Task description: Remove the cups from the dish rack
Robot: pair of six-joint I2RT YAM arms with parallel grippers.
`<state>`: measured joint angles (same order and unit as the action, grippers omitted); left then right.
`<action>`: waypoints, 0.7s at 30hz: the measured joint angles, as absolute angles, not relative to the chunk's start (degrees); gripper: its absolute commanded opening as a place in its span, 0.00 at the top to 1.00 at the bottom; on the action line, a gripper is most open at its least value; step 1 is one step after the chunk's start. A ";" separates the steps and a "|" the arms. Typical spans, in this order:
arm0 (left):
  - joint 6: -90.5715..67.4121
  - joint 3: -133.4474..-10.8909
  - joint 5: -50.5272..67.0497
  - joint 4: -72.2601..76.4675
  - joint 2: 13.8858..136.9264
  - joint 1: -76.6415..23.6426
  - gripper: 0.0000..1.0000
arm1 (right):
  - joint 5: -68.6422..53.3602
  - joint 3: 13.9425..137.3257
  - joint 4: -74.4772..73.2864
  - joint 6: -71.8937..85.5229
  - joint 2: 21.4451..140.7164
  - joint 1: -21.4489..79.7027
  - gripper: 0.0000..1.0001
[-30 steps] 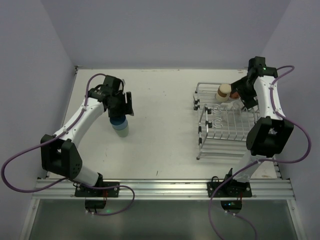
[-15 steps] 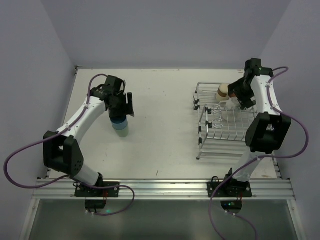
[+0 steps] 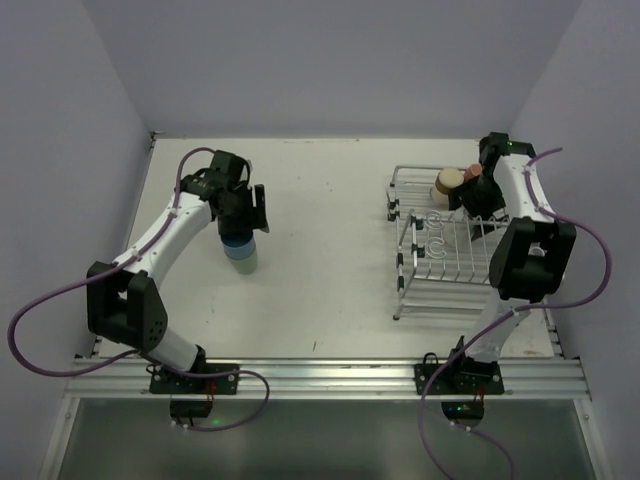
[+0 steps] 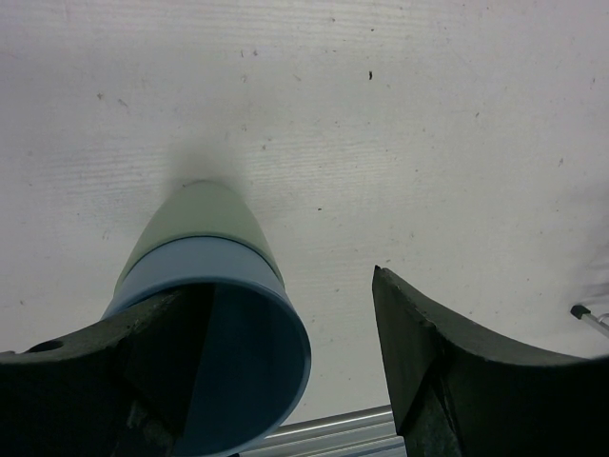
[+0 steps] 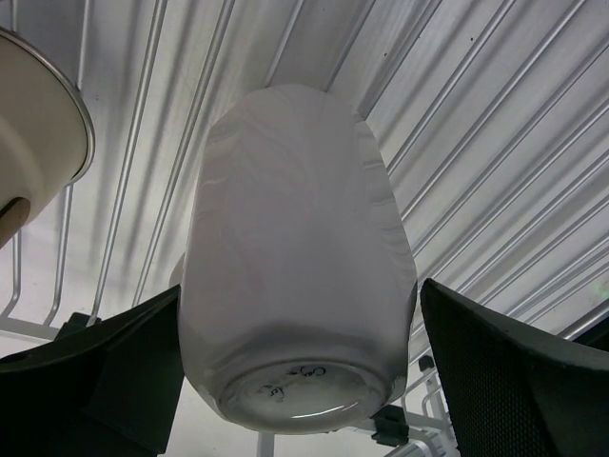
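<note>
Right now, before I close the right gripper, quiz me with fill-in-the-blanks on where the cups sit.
1. The light blue cup is stacked with the pale green cup on the ____.
2. The right gripper has its jaws ____ on either side of the white cup.
3. The white cup lies in the dish rack with its ____ towards the wrist camera.
Missing words: table; open; base.

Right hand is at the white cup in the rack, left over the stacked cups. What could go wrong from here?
1. The open right hand straddles the smooth white cup on the silver wire rack, with the cream-tan cup close beside. Closing or lifting might bump that cup, or the white one may slip.
2. The open left hand has one finger at the light blue cup nested in the pale green cup. Pulling away could tip the stack.
</note>
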<state>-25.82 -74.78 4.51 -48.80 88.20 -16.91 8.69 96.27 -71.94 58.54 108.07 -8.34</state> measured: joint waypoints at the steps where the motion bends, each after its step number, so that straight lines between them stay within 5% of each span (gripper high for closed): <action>1: -25.80 -74.78 4.51 -48.80 88.20 -16.91 0.28 | 8.86 96.27 -71.99 58.57 108.07 -8.25 0.01; 11: -25.82 -74.78 4.51 -48.77 88.20 -16.88 0.27 | 9.06 96.36 -72.05 58.98 108.29 -8.19 0.05; 16: -25.82 -74.78 4.51 -48.80 88.20 -16.88 0.27 | 9.37 96.64 -71.90 59.29 108.38 -8.10 0.28; 19: -25.82 -74.78 4.51 -48.80 88.20 -16.88 0.27 | 9.89 96.75 -71.94 59.42 108.38 -8.10 0.53; 21: -25.82 -74.78 4.54 -48.80 88.20 -16.91 0.27 | 10.00 96.75 -71.92 59.42 108.38 -8.10 0.60</action>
